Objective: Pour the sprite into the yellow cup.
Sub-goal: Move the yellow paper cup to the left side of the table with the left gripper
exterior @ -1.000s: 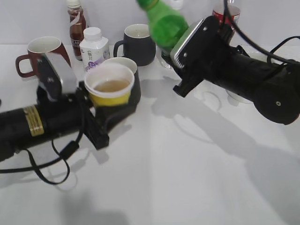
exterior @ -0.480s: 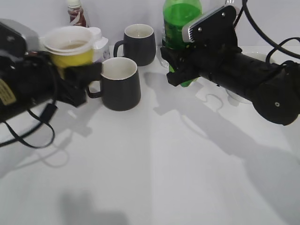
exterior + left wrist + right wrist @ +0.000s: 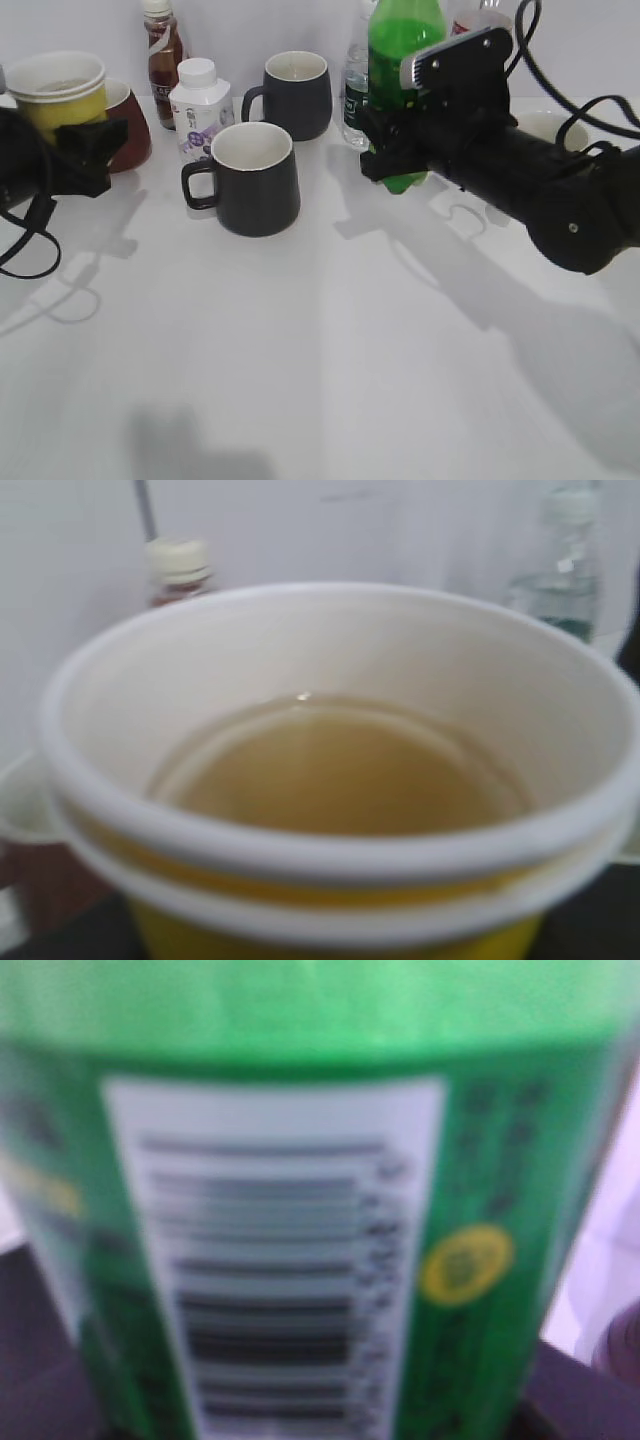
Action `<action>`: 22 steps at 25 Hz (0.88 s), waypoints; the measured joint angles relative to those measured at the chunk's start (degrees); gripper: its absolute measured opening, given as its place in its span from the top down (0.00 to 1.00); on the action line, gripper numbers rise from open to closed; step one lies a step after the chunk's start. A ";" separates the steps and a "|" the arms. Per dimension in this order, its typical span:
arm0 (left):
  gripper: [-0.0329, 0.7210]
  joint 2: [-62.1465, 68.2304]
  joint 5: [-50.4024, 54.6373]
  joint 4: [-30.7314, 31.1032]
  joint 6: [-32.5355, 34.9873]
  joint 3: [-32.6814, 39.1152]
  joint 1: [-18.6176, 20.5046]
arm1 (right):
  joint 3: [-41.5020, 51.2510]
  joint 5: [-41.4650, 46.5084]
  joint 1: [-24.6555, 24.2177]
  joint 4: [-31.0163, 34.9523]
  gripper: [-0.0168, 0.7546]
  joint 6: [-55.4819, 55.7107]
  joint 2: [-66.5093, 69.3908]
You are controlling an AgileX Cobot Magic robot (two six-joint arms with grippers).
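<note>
The yellow cup (image 3: pixel 60 90) is held up at the far left of the exterior view by my left gripper (image 3: pixel 85 145), which is shut on it. In the left wrist view the cup (image 3: pixel 340 780) fills the frame and holds pale liquid. The sprite (image 3: pixel 400 50), a tall green bottle, stands upright at the back right, gripped low by my right gripper (image 3: pixel 400 150). The right wrist view shows its green label with the white barcode patch (image 3: pixel 280 1260) close up; the fingers are hidden.
Two dark grey mugs stand in the middle, one in front (image 3: pixel 250 180) and one behind (image 3: pixel 295 95). A white milk bottle (image 3: pixel 200 105), a brown bottle (image 3: pixel 162 45) and a dark red mug (image 3: pixel 125 125) stand at back left. A clear water bottle (image 3: pixel 356 90) stands beside the sprite.
My right gripper has swung the sprite from tilted to upright. My left gripper has carried the yellow cup left and back, away from the bottle.
</note>
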 joint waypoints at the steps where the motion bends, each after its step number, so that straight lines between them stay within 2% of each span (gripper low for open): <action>1: 0.39 0.79 -0.22 0.00 0.17 0.00 0.67 | 0.00 -0.05 0.00 0.16 0.45 0.00 0.47; 5: 0.39 5.27 -3.90 -0.30 1.25 0.00 2.34 | 0.00 -0.05 0.00 0.67 0.45 0.00 2.07; 13: 0.39 17.37 -17.30 -2.15 4.25 -0.05 2.35 | 0.00 -0.34 0.00 1.03 0.45 0.00 2.29; 22: 0.39 26.24 -18.42 -2.34 4.67 -4.54 2.35 | 0.00 -0.34 0.00 1.08 0.45 0.00 2.29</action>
